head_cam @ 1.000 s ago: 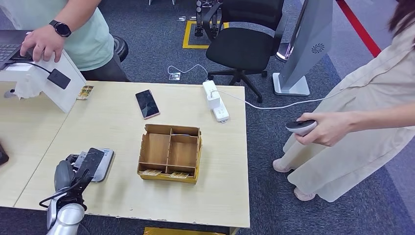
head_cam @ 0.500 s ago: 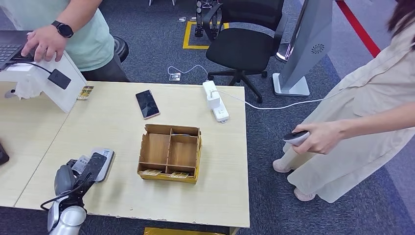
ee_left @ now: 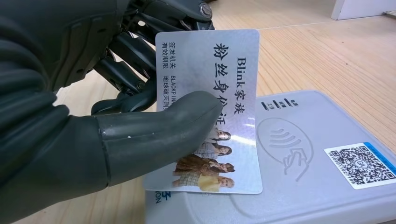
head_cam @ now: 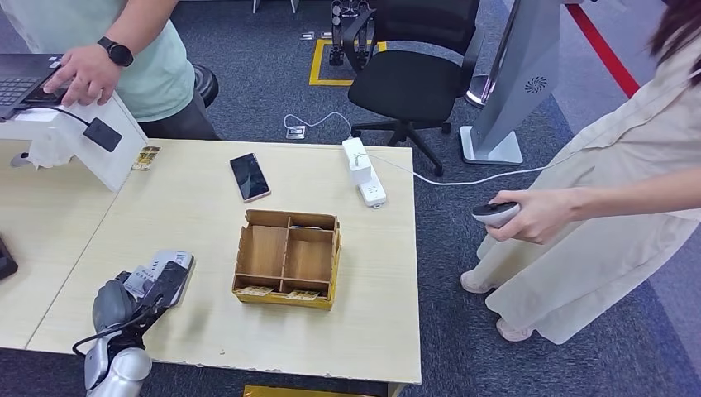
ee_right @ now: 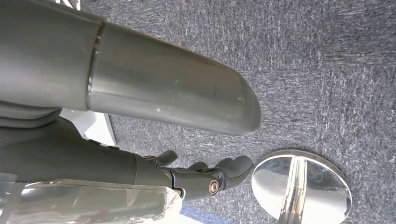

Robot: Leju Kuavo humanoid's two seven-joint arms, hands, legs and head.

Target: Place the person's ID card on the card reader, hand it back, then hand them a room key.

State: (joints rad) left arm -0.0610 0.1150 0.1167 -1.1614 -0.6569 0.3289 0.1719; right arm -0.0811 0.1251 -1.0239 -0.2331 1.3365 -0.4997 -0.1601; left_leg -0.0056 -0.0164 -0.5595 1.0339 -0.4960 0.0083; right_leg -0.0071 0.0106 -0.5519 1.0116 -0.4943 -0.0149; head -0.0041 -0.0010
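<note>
One card, the ID card (ee_left: 219, 112), is being pinched by the left hand (ee_left: 93, 121) between the thick thumb and the darker fingers behind it. It is being held tilted over the grey card reader (ee_left: 303, 168), with its lower edge at or just above the reader's top near the contactless symbol; I cannot tell whether it is touching. In the head view the left hand (head_cam: 132, 302) is sitting at about 8 o'clock on the light wooden table (head_cam: 207, 215), over the reader (head_cam: 178, 263).

At the table's middle a cardboard box (head_cam: 288, 269) is standing with its open compartments facing up. The larger compartments are showing bare cardboard floors, while the narrow slots along its 6 o'clock edge are holding small printed cards (head_cam: 281, 292). At 11 o'clock from the box a dark phone (head_cam: 249, 176) is lying flat, and at 1 o'clock a white power strip (head_cam: 364, 171) is resting near the table's edge.

The right hand (ee_right: 205, 179) is hanging over grey carpet, its fingers open with nothing in them.

At 3 o'clock a person's hand (head_cam: 533, 217) is holding a small grey device.
</note>
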